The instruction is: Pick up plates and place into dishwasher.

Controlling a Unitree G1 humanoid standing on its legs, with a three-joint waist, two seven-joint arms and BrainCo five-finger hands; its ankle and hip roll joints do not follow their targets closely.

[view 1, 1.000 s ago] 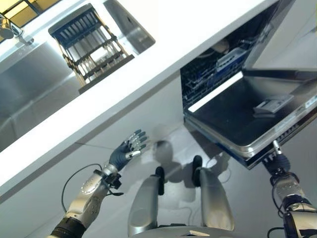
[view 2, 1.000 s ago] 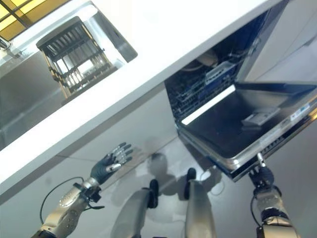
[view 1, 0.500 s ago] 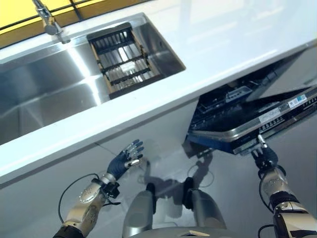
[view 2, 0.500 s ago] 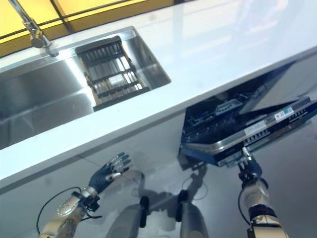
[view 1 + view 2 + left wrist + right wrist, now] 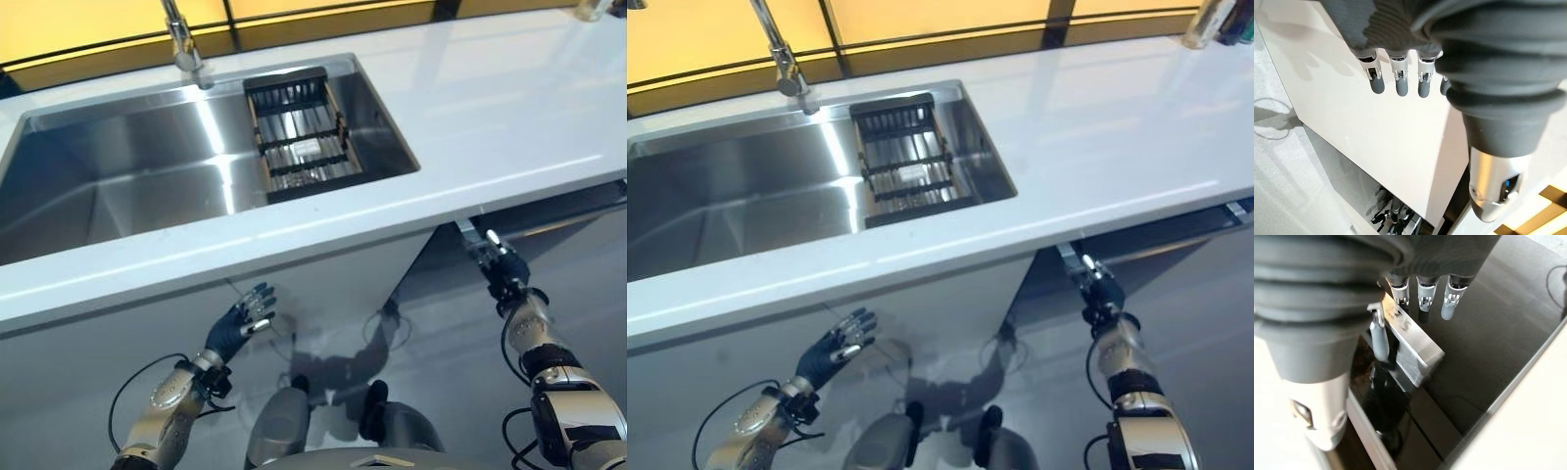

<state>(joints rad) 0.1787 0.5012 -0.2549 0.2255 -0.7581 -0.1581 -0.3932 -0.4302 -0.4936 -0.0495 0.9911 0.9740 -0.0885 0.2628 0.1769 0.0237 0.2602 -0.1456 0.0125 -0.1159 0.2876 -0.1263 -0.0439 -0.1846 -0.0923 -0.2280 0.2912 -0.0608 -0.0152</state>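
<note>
The right hand [image 5: 502, 266], fingers straight, presses the top edge of the dishwasher door [image 5: 1410, 350] at mid-right; it could slip off. The left hand [image 5: 243, 323] hangs relaxed at lower left. No plates visible; the sink drainer rack [image 5: 299, 132] looks empty.

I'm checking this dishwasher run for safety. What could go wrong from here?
1. The right hand rests open against the handle at the top of the door, just under the counter. If the door shuts fully, the fingers might get pinched.
2. The door stands almost shut and both hands hold nothing, so loading plates is blocked.
3. The open left hand hangs near the cabinet front and could bump it.
</note>
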